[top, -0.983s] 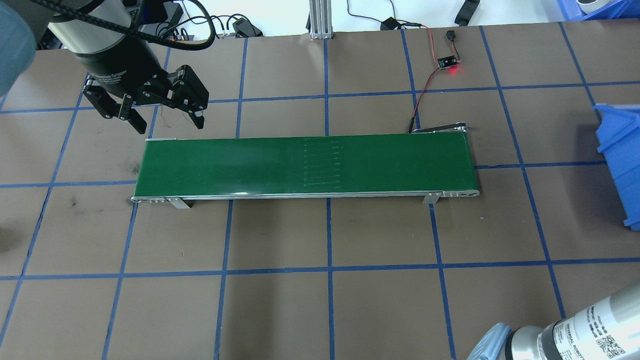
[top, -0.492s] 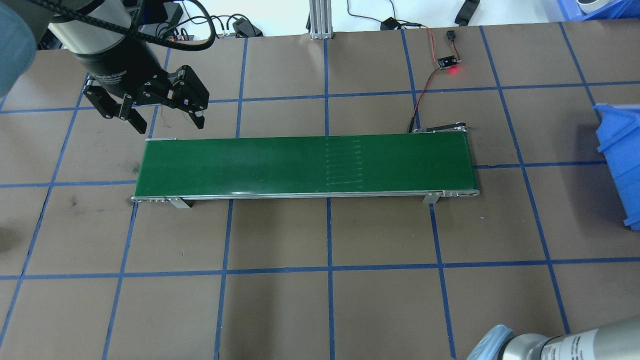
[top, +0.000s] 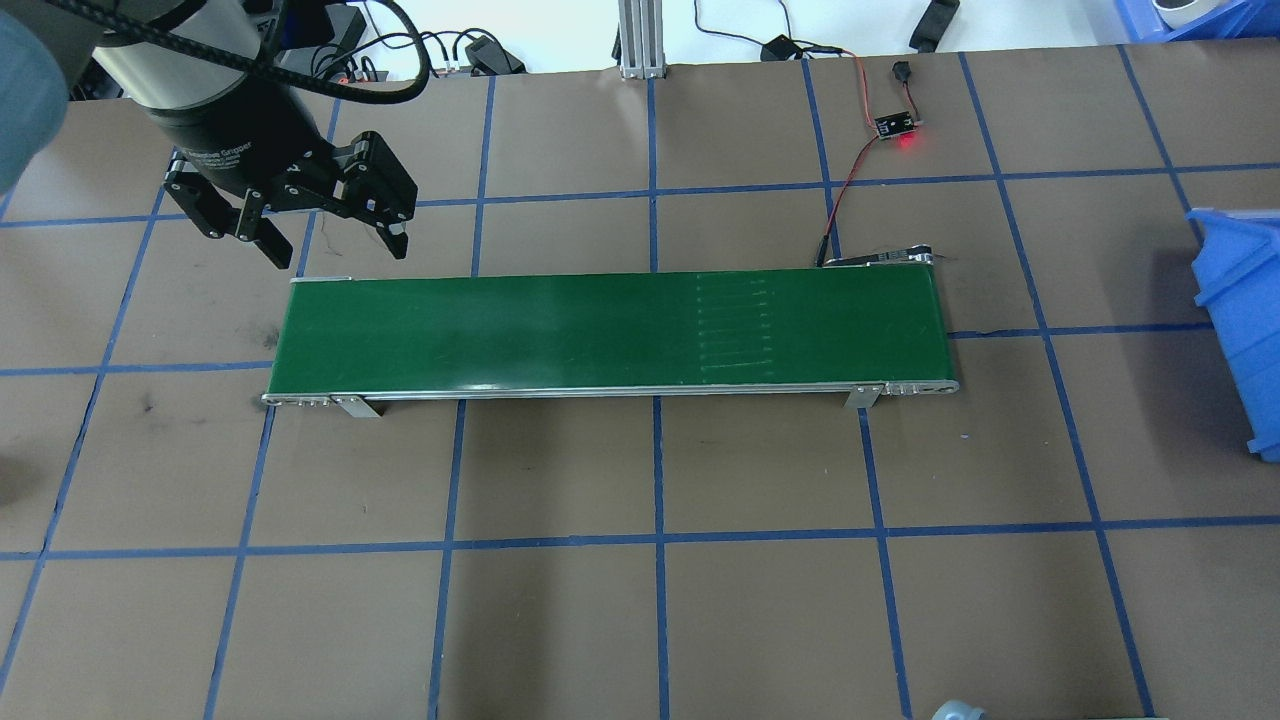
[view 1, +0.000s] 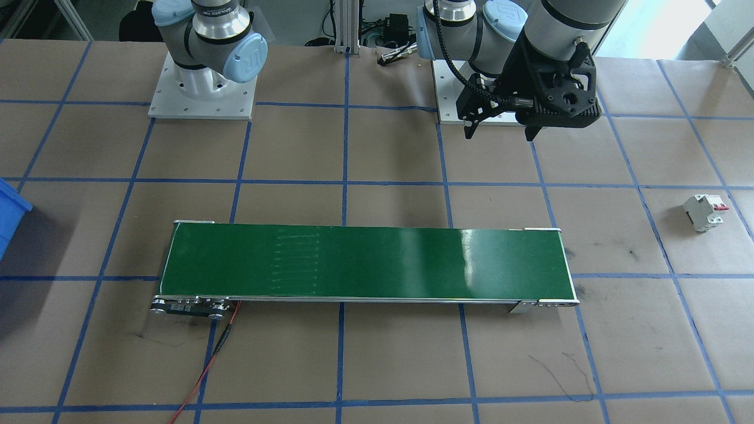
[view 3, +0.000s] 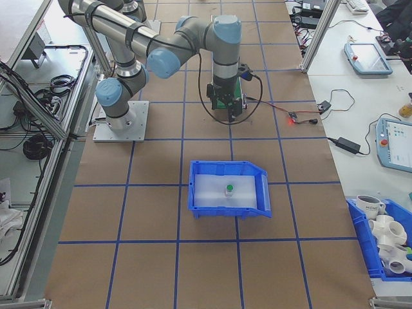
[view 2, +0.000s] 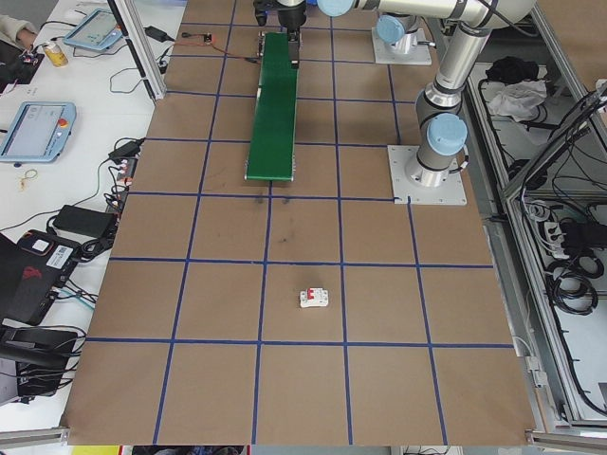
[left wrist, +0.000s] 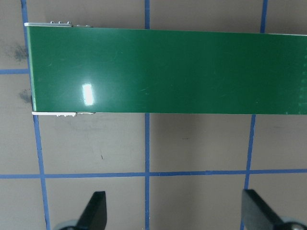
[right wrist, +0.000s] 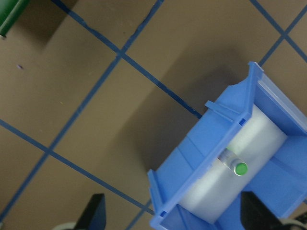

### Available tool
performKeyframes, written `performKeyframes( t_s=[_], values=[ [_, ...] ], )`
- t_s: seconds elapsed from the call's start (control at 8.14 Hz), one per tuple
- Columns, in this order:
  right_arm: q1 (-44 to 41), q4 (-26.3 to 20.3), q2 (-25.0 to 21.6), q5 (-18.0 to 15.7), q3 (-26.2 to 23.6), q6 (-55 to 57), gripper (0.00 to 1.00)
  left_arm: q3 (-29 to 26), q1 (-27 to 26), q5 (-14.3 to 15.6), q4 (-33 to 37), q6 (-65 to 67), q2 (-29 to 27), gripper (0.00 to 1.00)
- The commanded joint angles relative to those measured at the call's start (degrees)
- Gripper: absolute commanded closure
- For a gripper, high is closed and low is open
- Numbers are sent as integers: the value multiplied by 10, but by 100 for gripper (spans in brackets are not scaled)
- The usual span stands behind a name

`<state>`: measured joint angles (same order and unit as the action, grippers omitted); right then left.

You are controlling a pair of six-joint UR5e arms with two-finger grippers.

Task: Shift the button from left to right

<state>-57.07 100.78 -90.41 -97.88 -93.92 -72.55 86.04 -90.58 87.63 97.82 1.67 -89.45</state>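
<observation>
My left gripper (top: 325, 235) hanging on a near-vertical wrist, fingers (left wrist: 96, 211) spread wide and empty, my right gripper (right wrist: 172, 218) likewise parted, fingertips at the wrist view's lower edge, holding nothing

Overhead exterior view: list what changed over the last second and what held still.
The faint ribbed patch on the green conveyor belt slid toward the view's right, so the belt is running. The right arm at the bottom right corner withdrew almost out of frame. The left claw stayed open beside the belt's left end, barely shifting. Nothing was grasped or released. The blue bin and the lit circuit board did not move.
</observation>
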Motion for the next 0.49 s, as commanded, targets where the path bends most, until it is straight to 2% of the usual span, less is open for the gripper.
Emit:
performKeyframes(
  t_s=[0.0, 0.37],
  values=[
    [-159, -91, -32, -2, 7, 320, 0, -2, 1, 1, 0, 0, 1, 0],
    [-336, -109, -26, 1, 6, 594, 0, -3, 1, 0, 0, 0, -1, 0]
  ],
)
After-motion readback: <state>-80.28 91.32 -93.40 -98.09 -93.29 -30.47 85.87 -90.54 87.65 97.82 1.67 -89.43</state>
